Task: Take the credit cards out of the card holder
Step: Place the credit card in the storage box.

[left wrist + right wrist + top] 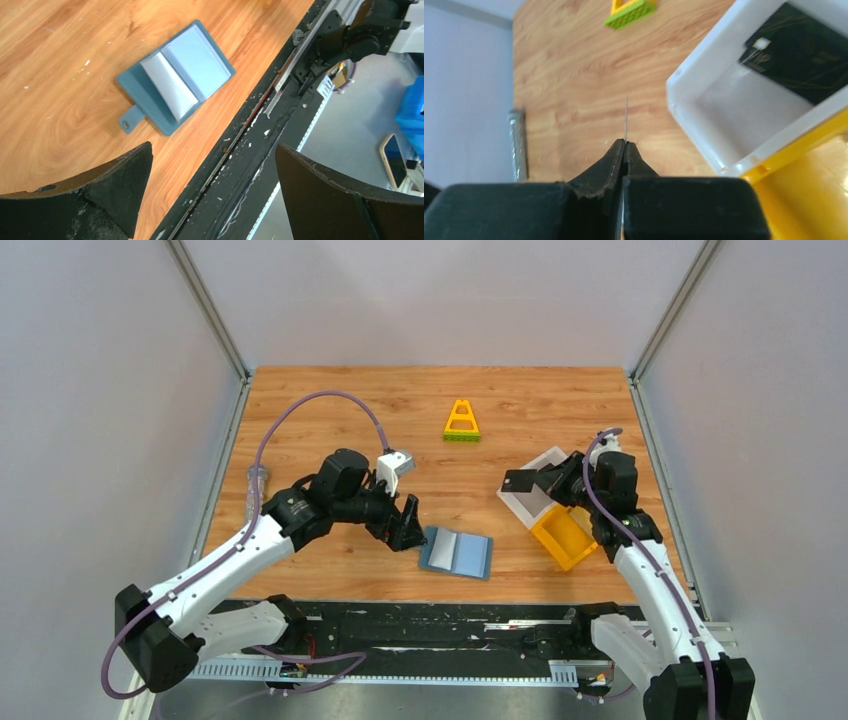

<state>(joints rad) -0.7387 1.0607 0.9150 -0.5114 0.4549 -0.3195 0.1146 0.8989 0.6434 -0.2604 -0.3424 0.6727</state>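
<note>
The slate-blue card holder [457, 553] lies open and flat near the table's front edge; in the left wrist view [175, 75] its tab points to the lower left. My left gripper [405, 525] is open and empty just left of it, its jaws wide apart [214, 149]. My right gripper [537, 480] is shut on a dark credit card [520, 481] held above the table beside the white bin [530, 508]. In the right wrist view [625, 144] that card shows edge-on as a thin line [626, 115]. Another dark card [799, 50] lies inside the white bin [704, 95].
A yellow bin [563, 535] stands against the white bin on its near side. A yellow and green triangular toy [462, 422] sits at the back middle. A clear cylinder [256, 482] lies by the left wall. The black base rail [260, 125] runs along the front edge.
</note>
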